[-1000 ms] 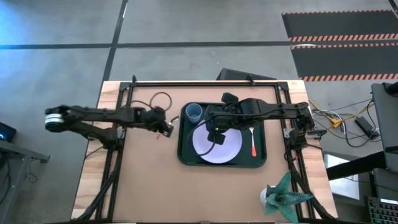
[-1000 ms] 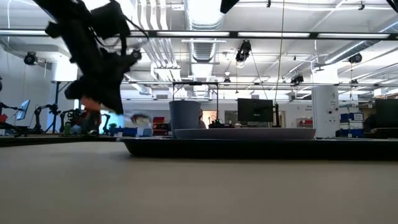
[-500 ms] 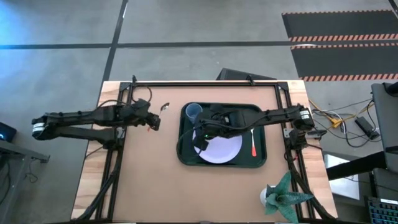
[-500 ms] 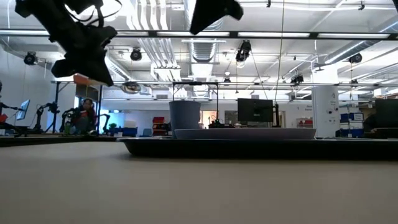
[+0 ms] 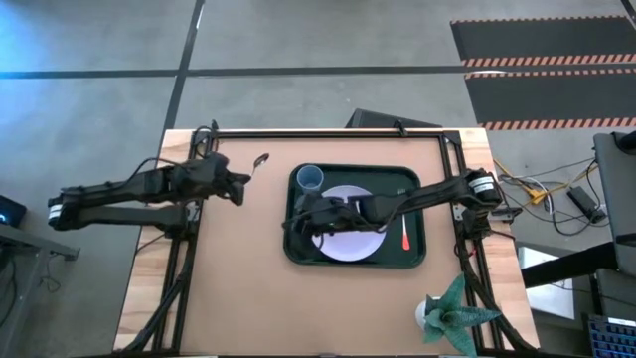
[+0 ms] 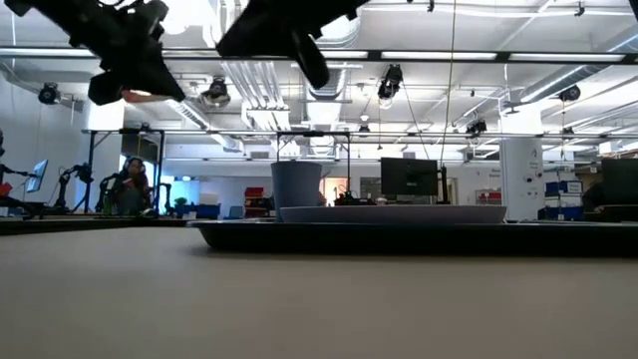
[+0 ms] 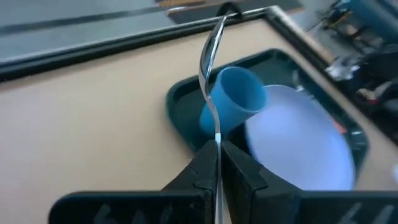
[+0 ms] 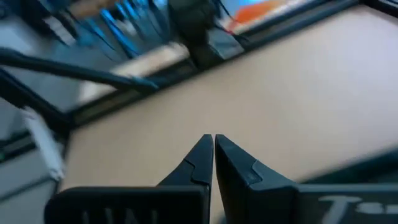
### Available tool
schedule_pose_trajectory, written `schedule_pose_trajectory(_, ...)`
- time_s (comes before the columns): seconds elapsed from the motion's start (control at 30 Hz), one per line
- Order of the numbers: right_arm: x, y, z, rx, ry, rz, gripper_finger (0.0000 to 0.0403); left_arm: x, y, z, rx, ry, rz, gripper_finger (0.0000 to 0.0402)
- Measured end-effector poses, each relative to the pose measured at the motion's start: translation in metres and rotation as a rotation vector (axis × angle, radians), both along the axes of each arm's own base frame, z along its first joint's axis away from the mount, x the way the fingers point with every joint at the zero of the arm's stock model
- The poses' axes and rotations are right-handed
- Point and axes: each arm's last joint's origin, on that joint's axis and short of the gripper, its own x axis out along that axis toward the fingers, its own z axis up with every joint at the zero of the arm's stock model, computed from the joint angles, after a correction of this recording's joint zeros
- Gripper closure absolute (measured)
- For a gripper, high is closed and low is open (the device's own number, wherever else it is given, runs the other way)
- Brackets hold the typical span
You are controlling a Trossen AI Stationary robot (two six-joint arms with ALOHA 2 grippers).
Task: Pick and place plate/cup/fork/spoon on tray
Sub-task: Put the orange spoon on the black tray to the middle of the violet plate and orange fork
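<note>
Spoon [image 7: 211, 74] is the piece in hand: the left gripper [image 7: 217, 152] has its two fingers pinched on the handle, so that the silver stem and bowl stand out ahead of the fingertips, seen edge-on in the left wrist view. From above, the left gripper [image 5: 237, 184] hangs over bare wood just beside the tray [image 5: 412, 254], off the tray's left rim, with the spoon's bowl [image 5: 261, 159] reaching toward the far edge of the table [image 5: 238, 298].

On the tray, the cup [image 5: 310, 179] stands upright in the far left corner. Close beside it lies the plate [image 5: 358, 239], flat in the tray's middle. The fork [image 5: 405, 227] lies on the tray's right side, past the plate's edge, its orange-red handle toward the near rim.

Over the tray's left part, partly above the plate, is the right gripper [image 5: 303, 221], its arm stretching across from the tray's right. Its fingers [image 8: 202, 158] are drawn together with only a thin slit between them and nothing held.

A potted plant [image 5: 449, 316] stands off the tray's near right corner, at the table's edge.
</note>
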Motion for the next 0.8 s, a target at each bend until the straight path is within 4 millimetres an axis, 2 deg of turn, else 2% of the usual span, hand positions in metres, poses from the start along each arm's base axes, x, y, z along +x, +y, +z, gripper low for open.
schedule_pose_trajectory(0.27,0.0,-0.007,-0.007,0.061,-0.3,0.059,0.0394,-0.008,-0.003,0.019,0.074,-0.143,-0.074,0.0401)
schedule_pose_trajectory(0.5,0.002,-0.028,-0.035,0.202,-0.548,0.149,0.0394,-0.009,-0.004,0.024,0.101,-0.189,-0.11,0.0401)
schedule_pose_trajectory(0.67,0.019,-0.038,-0.059,0.325,-0.568,0.164,0.0394,-0.001,-0.003,0.026,0.116,-0.206,-0.134,0.0401)
schedule_pose_trajectory(0.8,0.039,-0.039,-0.057,0.37,-0.598,0.217,0.0394,0.008,-0.002,0.025,0.109,-0.221,-0.162,0.0401)
